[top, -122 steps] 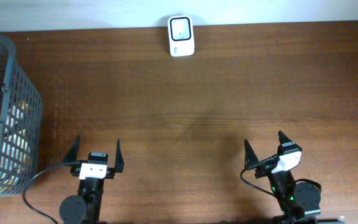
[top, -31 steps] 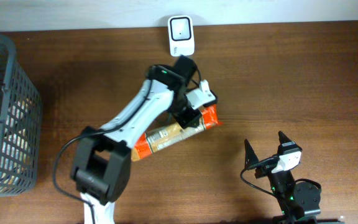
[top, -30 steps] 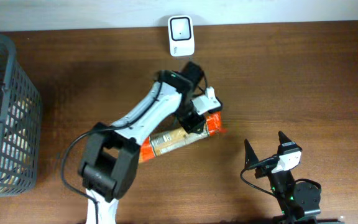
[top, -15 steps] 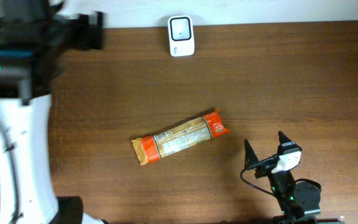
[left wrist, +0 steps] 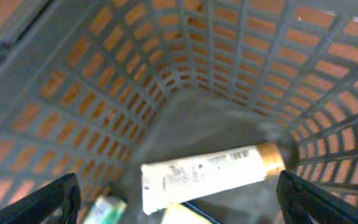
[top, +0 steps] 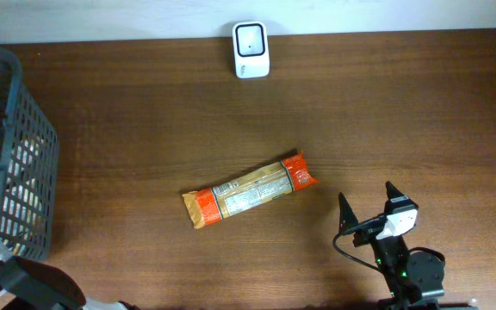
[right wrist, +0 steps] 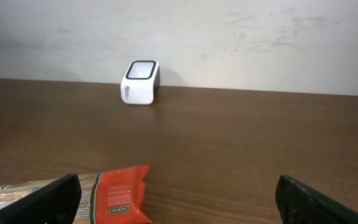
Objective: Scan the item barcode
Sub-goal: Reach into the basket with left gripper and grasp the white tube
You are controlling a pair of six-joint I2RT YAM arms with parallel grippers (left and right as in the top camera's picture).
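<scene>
L hand (left wrist: 178,182) is hanging above the grey mesh basket (left wrist: 241,56), cam looking down at its floor. Jaws are standing wide apart, tips showing at both bottom corners of the L wrist view, gripping nothing. Below it a white tube (left wrist: 207,175) w/ a gold cap is lying across the basket floor, cap end pointing right. Print on its side is too blurred to read. A green item (left wrist: 107,209) and a yellow item (left wrist: 180,216) are peeking in at the bottom edge, both blurred, can't tell what they are. From overhead the basket (top: 26,164) is sitting at the far-left edge of the worktop (top: 403,112).

R hand (top: 366,200) is resting by its base at front-right, jaws likewise spread wide, holding nothing, pointing toward the back wall (right wrist: 229,37).

Task item, the food packet (top: 248,190), is lying flat on the worktop around mid-table, well apart from both hands and the basket. It's running diag: orange end front-left, red end back-right, printed label panel facing up. In R wrist view its red end (right wrist: 122,196) is showing low-left, just ahead of the L fingertip of R hand (right wrist: 178,186).

The barcode scanner (top: 251,50) is standing at the back edge of the worktop near the wall, white body w/ dark window, well apart from the packet.
</scene>
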